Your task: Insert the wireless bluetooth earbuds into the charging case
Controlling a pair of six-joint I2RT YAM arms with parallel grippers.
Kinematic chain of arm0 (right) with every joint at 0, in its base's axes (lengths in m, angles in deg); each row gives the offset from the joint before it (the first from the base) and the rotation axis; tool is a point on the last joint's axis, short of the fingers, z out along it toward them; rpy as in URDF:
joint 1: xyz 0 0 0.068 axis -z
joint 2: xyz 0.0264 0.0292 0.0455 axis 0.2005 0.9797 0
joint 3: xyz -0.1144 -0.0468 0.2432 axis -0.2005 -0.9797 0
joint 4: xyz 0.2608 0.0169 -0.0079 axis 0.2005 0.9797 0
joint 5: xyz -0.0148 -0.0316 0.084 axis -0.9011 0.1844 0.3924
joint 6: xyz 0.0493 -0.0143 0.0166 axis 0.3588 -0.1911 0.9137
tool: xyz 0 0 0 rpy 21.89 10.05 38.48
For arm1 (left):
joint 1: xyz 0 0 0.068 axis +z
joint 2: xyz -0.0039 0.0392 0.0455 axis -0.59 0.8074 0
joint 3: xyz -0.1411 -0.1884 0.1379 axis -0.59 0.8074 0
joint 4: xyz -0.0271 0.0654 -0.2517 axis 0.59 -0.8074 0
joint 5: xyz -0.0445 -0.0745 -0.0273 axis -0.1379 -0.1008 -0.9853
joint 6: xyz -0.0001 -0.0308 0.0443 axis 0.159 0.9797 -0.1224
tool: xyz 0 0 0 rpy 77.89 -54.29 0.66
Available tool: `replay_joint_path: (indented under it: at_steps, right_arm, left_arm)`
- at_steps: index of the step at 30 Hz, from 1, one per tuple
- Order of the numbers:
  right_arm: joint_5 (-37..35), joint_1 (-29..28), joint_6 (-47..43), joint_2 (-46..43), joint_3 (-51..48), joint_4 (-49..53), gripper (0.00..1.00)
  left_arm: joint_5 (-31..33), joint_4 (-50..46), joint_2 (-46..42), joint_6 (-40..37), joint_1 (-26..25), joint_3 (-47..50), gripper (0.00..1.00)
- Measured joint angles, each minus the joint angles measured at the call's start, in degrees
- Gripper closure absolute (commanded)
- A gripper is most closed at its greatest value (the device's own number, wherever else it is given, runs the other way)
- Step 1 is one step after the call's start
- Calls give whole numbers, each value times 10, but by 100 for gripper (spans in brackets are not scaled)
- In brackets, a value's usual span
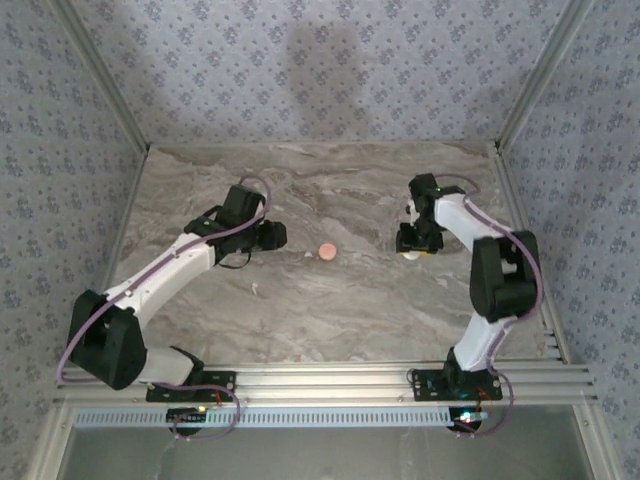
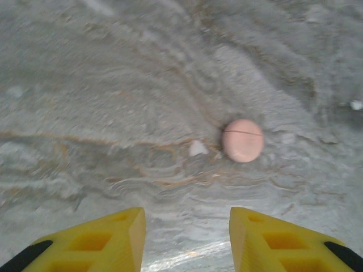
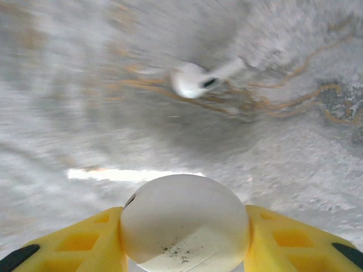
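Note:
A round pink puck case (image 2: pixel 243 140), closed with a seam across it, lies on the marble table (image 1: pixel 330 310); it is at the table's middle (image 1: pixel 325 251). A tiny whitish fleck of the marble lies just left of it. My left gripper (image 2: pixel 187 226) is open and empty, hovering short of the case; from above it (image 1: pixel 275 236) sits left of the pink puck. My right gripper (image 3: pixel 184 226) is shut on a round white puck case (image 3: pixel 184 224), held just above the table at the right (image 1: pixel 412 250). A white stemmed earbud (image 3: pixel 195 79) lies on the table ahead of it.
Patterned walls with aluminium frame posts enclose the table on three sides. An aluminium rail (image 1: pixel 330 382) carrying both arm bases runs along the near edge. A small white speck (image 2: pixel 355 105) lies far right in the left wrist view.

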Motion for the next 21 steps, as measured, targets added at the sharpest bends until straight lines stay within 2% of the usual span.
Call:
replay_joint_path:
  at_steps: [4, 7, 14, 21]
  right_arm:
    - [81, -41, 58, -133, -72, -108, 58]
    - [142, -77, 121, -183, -114, -207, 58]
    - [215, -157, 245, -201, -139, -384, 58]
    - [242, -210, 365, -207, -167, -578, 58]
  left_arm:
    - [-53, 78, -35, -51, 0, 31, 59]
    - [-85, 157, -72, -89, 0, 72, 60]
    - [-130, 367, -147, -190, -16, 189, 62]
    - [-137, 482, -157, -278, -67, 235, 62]
